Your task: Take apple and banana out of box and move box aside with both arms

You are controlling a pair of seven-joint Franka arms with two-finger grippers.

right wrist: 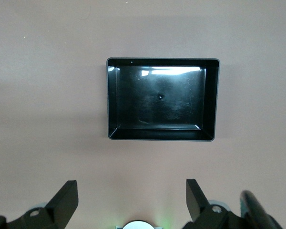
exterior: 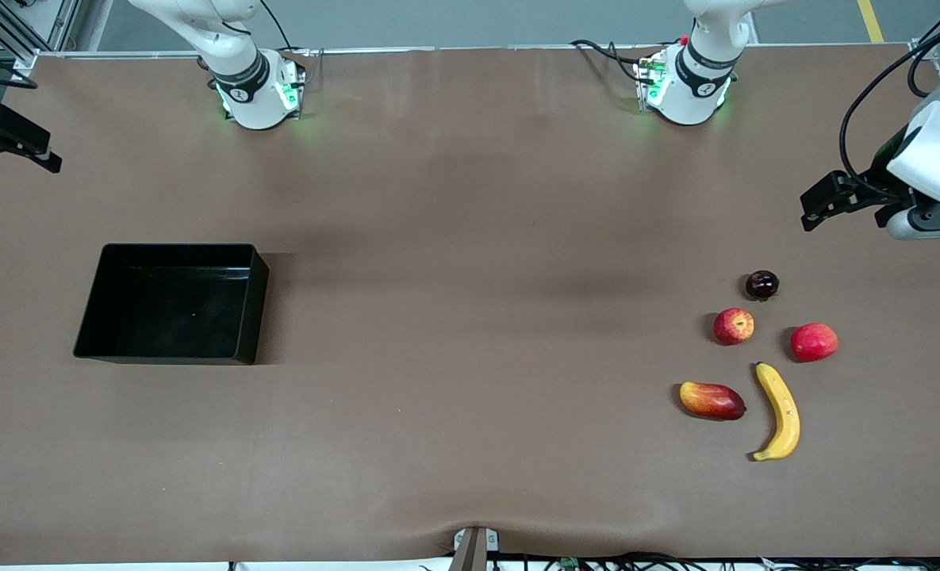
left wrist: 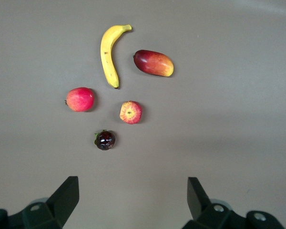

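- Banana: long, curved and yellow, it lies on the brown table toward the left arm's end, the fruit nearest to the front camera; the left wrist view also shows it.
- Apple, small, red with yellow streaks, sits farther from the front camera than the banana, apart from it, with its stem end facing up.
- Black tray stands toward the right arm's end of the table, well apart from all the fruit; it holds nothing, and its glossy floor catches a bright reflection in the right wrist view.
- A red-yellow mango lies just beside the banana, on the side toward the tray, not touching it.
- A plain red round fruit rests beside the apple, closer to the left arm's end of the table.
- A small dark round fruit sits farther from the front camera than the apple and near it.
- Left gripper hangs in the air over bare table at the left arm's end, fingers spread wide and holding nothing.
- Right gripper is raised over the edge of the table at the right arm's end; its fingers are spread apart and hold nothing.
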